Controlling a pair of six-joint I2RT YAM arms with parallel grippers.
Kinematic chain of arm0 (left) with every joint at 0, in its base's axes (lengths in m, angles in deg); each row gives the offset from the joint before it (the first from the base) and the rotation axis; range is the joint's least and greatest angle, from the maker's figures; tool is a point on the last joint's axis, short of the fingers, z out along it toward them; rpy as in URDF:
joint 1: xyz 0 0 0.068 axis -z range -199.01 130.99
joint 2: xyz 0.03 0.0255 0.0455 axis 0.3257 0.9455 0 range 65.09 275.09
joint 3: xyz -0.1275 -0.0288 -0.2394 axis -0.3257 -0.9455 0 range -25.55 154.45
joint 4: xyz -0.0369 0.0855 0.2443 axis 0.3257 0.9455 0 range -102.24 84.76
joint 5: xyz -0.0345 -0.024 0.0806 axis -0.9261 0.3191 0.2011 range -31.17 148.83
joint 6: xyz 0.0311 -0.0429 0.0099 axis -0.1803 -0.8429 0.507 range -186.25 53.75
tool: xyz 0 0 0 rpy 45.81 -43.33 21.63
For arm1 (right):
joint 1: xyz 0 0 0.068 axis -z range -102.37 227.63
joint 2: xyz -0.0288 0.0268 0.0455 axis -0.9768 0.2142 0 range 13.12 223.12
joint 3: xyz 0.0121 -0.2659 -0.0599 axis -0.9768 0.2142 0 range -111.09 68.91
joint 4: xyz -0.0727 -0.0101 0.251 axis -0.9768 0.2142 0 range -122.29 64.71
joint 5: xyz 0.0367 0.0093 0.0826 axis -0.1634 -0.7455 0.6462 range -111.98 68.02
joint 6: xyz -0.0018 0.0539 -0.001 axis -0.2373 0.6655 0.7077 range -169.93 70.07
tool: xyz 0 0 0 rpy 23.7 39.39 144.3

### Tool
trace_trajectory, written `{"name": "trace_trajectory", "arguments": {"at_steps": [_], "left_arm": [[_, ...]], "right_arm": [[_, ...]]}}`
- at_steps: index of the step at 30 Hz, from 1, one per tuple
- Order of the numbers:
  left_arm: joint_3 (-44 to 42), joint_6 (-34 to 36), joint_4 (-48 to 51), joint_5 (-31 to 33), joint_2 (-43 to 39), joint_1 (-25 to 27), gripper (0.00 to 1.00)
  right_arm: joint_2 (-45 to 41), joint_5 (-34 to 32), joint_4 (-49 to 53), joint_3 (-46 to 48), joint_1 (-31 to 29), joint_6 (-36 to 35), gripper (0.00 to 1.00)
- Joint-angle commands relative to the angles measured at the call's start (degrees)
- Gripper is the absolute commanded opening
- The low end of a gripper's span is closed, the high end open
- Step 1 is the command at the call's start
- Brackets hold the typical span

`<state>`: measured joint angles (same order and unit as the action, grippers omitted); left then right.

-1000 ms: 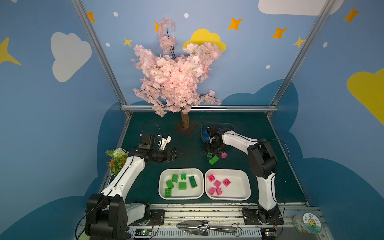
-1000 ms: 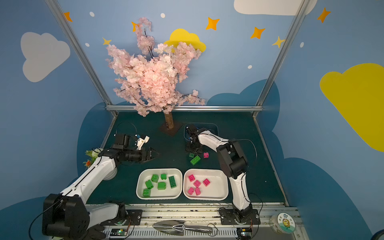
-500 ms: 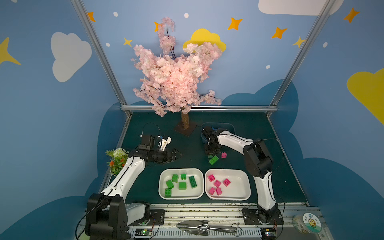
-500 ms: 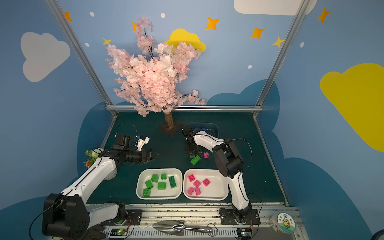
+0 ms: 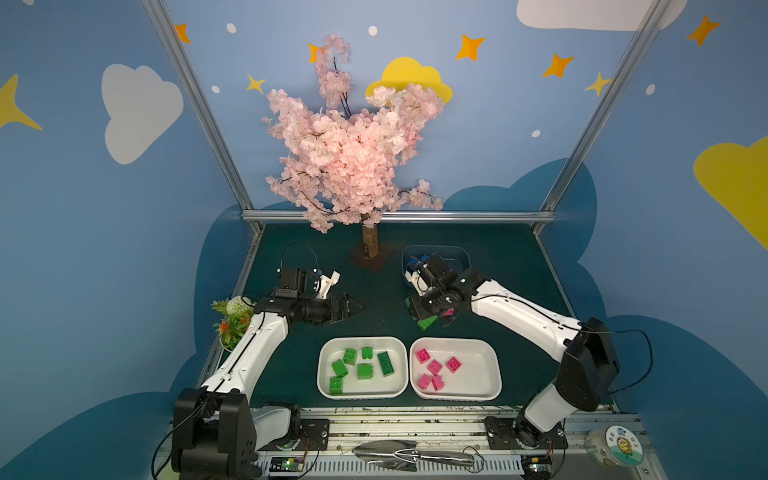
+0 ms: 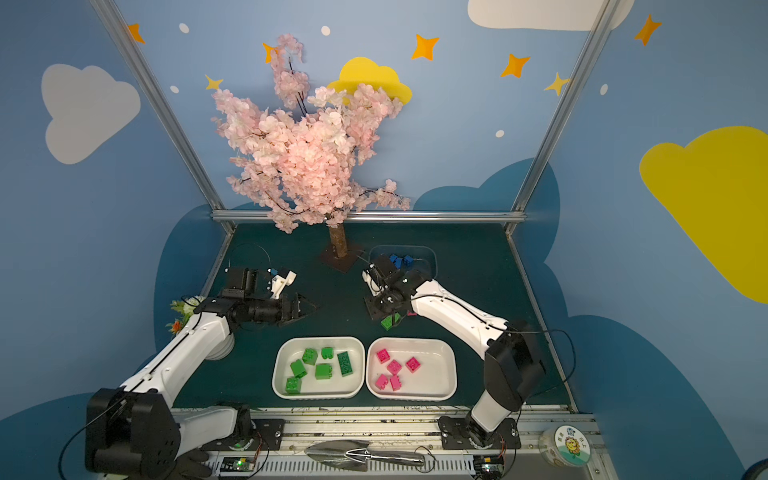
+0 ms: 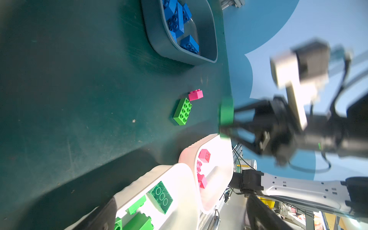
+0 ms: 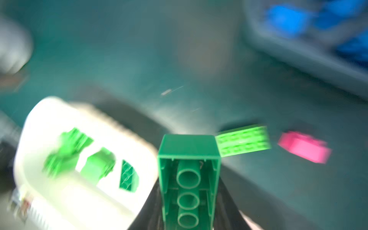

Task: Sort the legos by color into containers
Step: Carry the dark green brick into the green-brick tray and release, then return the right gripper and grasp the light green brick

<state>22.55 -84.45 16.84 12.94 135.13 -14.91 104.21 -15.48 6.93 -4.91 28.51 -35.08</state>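
While right tool clamps a dark-green lego, left tool agape, bright-green lego and pink lego lie unsorted near tub.

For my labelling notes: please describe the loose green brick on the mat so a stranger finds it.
On the dark mat between the grey-blue tub and the white trays, two bricks lie loose. It is the long bright green brick; its neighbour is a smaller pink brick.
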Motion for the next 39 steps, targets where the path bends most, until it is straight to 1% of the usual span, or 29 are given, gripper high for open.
{"name": "trace_trajectory", "arguments": {"at_steps": [1,2,3,6,11,13,14,17,19,22,25,26,28,29,31,35,37,39], "left_arm": [[1.8,1.3,1.3,-1.1,-0.1,-0.8,0.99],[1.9,1.4,1.5,-1.1,0.0,-1.0,0.99],[2.1,1.5,1.7,-1.0,0.0,-1.2,0.99],[2.5,1.7,2.2,-0.8,0.0,-1.9,0.99],[2.6,1.4,2.0,-0.9,0.3,-2.0,0.99],[2.6,1.3,1.9,-0.9,0.4,-2.0,0.99],[2.6,1.3,1.9,-1.0,0.4,-2.0,0.99],[2.9,1.7,2.2,-1.1,0.8,-2.0,0.99],[3.0,1.9,2.4,-1.2,1.0,-2.1,0.99],[2.8,1.7,2.1,-1.5,1.0,-2.1,0.99],[2.5,1.6,1.6,-1.9,1.3,-2.1,0.99],[2.4,1.6,1.5,-2.0,1.4,-2.1,0.99],[2.2,1.6,1.3,-2.2,1.6,-2.0,1.0],[2.1,1.5,1.0,-2.3,1.8,-2.1,0.99],[2.0,1.3,0.4,-2.4,2.1,-2.1,0.99],[2.3,1.1,-0.3,-2.9,2.9,-2.1,0.99],[2.4,1.2,-0.4,-2.8,3.2,-2.1,0.99],[2.5,1.0,-0.8,-3.0,3.2,-2.1,0.99]], "right_arm": [[-1.9,8.7,-4.2,4.0,-4.7,-6.5,0.23],[-2.1,10.1,-5.1,5.0,-6.4,-7.9,0.23],[-2.0,10.0,-5.8,5.9,-8.2,-9.3,0.24],[-0.4,8.0,-7.0,7.3,-13.0,-13.6,0.25],[4.5,10.2,-9.0,7.3,-16.3,-16.0,0.28],[6.2,12.5,-8.2,6.2,-16.5,-16.9,0.32],[6.5,14.0,-7.8,5.9,-16.4,-17.3,0.36],[6.4,17.2,-5.6,5.0,-15.5,-17.9,0.58],[4.6,17.0,-3.6,4.7,-13.9,-17.9,0.61],[0.0,17.6,-1.5,4.9,-8.6,-15.3,0.63],[-3.1,15.2,2.0,4.1,-2.3,-9.8,0.65],[-3.4,14.2,3.6,3.7,0.2,-6.9,0.66],[-3.8,14.9,5.1,3.5,4.5,-1.6,0.66],[-3.8,14.0,5.6,3.6,6.1,1.3,0.66],[-3.3,11.6,6.3,3.7,8.6,7.0,0.66],[-1.3,6.3,5.7,5.2,13.4,21.1,0.69],[0.1,6.0,4.3,5.7,14.6,25.8,0.69],[1.3,4.7,2.4,5.9,14.5,29.1,0.69]]}}
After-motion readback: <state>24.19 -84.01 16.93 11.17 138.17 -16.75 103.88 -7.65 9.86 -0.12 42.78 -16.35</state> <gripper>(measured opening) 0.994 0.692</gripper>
